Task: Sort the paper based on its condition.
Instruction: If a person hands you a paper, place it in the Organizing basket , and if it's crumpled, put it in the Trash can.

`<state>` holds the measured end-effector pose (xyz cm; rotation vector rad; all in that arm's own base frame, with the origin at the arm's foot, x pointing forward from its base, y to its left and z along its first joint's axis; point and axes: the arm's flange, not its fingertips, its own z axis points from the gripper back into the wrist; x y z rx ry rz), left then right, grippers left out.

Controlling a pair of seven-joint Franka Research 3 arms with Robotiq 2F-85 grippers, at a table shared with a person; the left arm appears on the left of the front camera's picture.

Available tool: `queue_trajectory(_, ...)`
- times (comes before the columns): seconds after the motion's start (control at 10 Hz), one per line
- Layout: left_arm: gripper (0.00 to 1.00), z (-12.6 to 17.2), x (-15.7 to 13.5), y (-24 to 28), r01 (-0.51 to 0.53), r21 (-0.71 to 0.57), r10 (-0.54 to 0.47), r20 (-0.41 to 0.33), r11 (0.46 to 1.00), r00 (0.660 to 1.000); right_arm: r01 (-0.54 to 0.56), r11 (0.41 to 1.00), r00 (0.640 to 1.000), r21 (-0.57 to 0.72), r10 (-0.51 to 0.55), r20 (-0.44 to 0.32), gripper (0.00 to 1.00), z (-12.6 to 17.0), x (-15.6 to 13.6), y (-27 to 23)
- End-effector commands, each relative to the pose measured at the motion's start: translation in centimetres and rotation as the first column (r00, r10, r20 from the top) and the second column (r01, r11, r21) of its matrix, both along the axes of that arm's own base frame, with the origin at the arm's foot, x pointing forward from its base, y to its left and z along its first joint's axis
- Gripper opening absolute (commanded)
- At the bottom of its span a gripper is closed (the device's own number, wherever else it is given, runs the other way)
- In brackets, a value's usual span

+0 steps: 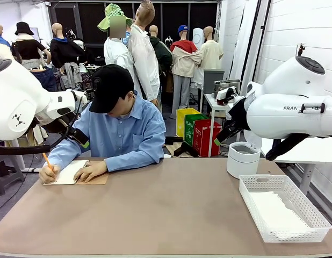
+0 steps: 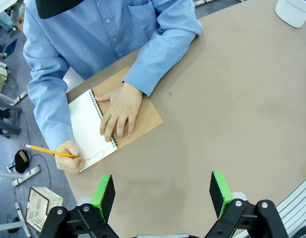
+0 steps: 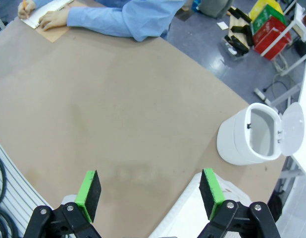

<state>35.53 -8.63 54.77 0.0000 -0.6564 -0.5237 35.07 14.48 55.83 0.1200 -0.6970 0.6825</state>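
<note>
Matte brown tabletop (image 1: 171, 209) runs smooth and bare through the middle, with a cluttered workshop behind it. At the upper left of the left wrist view a person writes in a spiral notebook (image 2: 91, 124). Thin white paper (image 1: 273, 212) lies flat in a plastic lattice basket (image 1: 295, 235) at the front view's lower right, near a round white bin (image 1: 243, 159). The left gripper (image 2: 162, 192) and right gripper (image 3: 149, 192) hang over bare table, jaws spread wide and holding nothing, with the paper clear of both.

One person (image 1: 123, 131), one notebook (image 2: 88, 129), one pencil (image 2: 46, 150), one basket (image 1: 295, 235), one bin (image 1: 243, 161), two claws: left claw (image 2: 162, 192), right claw (image 3: 149, 191).
</note>
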Motion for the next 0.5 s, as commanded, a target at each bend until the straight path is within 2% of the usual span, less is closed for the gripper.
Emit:
queue_trajectory(0.0,1.00,-0.06,0.05,0.04,-0.001,0.000,0.001,-0.002,1.000,1.000,0.002,1.000,1.000,0.004,-0.002,0.000,1.00,0.11,0.09,-0.17)
queue_trajectory(0.4,1.00,-0.06,0.05,0.04,-0.001,0.000,0.001,-0.002,1.000,1.000,0.002,1.000,1.000,0.004,-0.002,0.000,1.00,0.11,0.09,-0.17)
